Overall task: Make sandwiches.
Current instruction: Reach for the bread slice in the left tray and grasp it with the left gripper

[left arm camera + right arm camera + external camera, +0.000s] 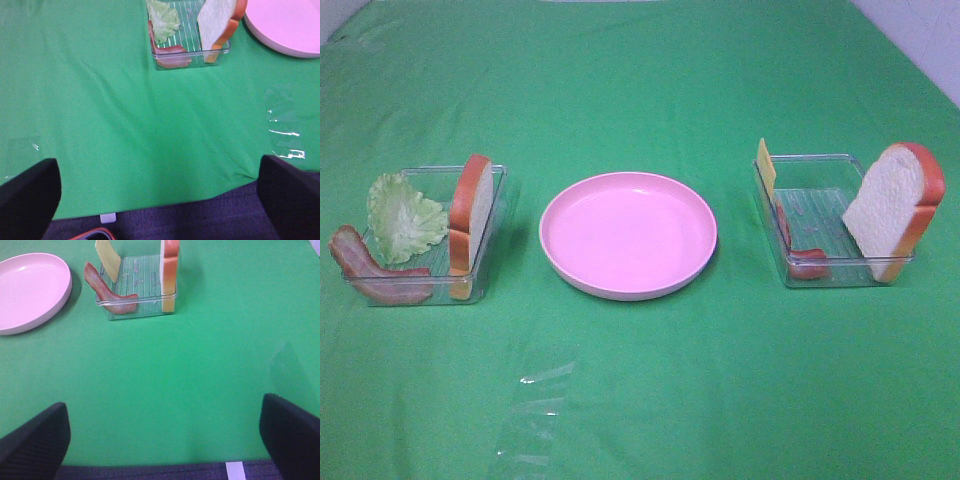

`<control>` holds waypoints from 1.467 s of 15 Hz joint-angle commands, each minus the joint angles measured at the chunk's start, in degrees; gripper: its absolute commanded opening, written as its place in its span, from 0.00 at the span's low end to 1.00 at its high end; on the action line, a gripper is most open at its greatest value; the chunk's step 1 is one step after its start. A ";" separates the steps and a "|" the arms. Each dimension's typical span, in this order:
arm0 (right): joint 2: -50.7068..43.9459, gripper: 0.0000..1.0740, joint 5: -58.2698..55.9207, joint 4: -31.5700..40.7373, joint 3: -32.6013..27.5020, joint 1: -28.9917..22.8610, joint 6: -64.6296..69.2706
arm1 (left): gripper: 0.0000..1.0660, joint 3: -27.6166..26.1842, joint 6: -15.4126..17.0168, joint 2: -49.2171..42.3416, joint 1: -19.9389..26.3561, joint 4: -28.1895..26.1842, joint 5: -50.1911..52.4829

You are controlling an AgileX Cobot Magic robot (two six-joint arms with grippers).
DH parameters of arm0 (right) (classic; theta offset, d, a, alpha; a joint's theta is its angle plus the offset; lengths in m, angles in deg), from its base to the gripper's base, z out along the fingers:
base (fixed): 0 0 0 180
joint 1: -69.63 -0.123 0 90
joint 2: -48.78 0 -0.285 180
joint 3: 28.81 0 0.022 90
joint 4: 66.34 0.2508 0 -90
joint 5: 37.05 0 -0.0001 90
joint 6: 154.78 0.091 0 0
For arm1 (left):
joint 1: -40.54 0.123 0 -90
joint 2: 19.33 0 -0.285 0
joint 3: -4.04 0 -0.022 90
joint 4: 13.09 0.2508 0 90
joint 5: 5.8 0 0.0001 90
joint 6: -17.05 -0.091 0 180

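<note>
No readable text, no labels, no brand marks, no numbers, no signs in any view

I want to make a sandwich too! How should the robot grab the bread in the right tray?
Probably by its top crust, from above. The bread stands on edge, leaning on the tray's right wall, top poking above the rim, so its two flat faces can be pinched.
</note>
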 commanded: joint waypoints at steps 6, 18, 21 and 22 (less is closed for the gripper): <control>-1.60 0.91 0.63 0.00 -0.17 0.17 -0.23 | 0.96 -29.51 3.50 46.64 -1.83 3.72 -5.90; -1.60 0.91 0.63 0.00 -0.17 0.17 -0.23 | 0.96 -58.38 10.66 91.04 -20.17 2.46 -5.90; -1.60 0.91 0.63 0.00 -0.17 0.17 -0.23 | 0.96 -59.36 11.34 95.51 -22.17 2.46 -4.53; -1.60 0.91 0.63 0.00 -0.17 0.17 -0.23 | 0.96 -59.36 11.29 96.72 -22.75 2.46 -3.38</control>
